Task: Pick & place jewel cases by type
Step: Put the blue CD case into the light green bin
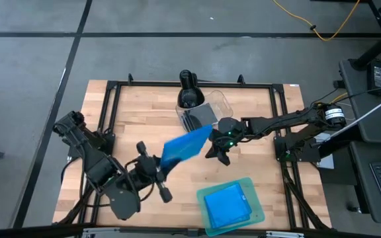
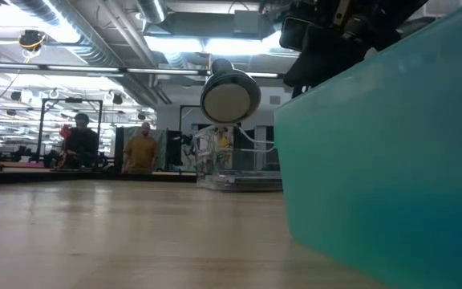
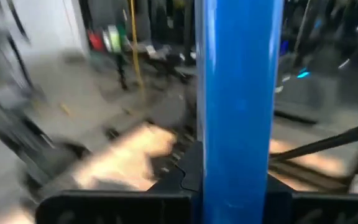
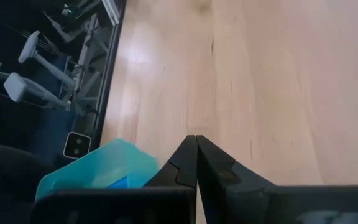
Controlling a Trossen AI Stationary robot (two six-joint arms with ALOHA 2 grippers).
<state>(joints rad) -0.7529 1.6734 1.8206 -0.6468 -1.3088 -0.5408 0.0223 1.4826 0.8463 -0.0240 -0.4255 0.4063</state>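
Nearest the front edge of the table [image 1: 131, 106], a translucent teal tray [image 1: 255, 196] is seen with a bright blue jewel case [image 1: 227, 203] lying flat in it; whether more cases are stacked beneath cannot be told. Just behind, the left gripper [image 1: 157, 166] is clamped on one end of a second blue case [image 1: 185, 146], which is held clear of the wood and tilted; in the left wrist view it [image 3: 238, 106] runs edge-on between the fingers. The case is judged light, stiff and smooth, so slip or twist is a risk when it is pinched at one end; a hold across the flat faces near an edge seems best, and brittle plastic may crack if squeezed hard. Beside it, the right gripper [image 1: 220, 153] hovers over bare wood with its fingers pressed together, holding nothing. Farthest back, a clear plastic tub [image 1: 210, 109] holds thin dark cases standing on edge.
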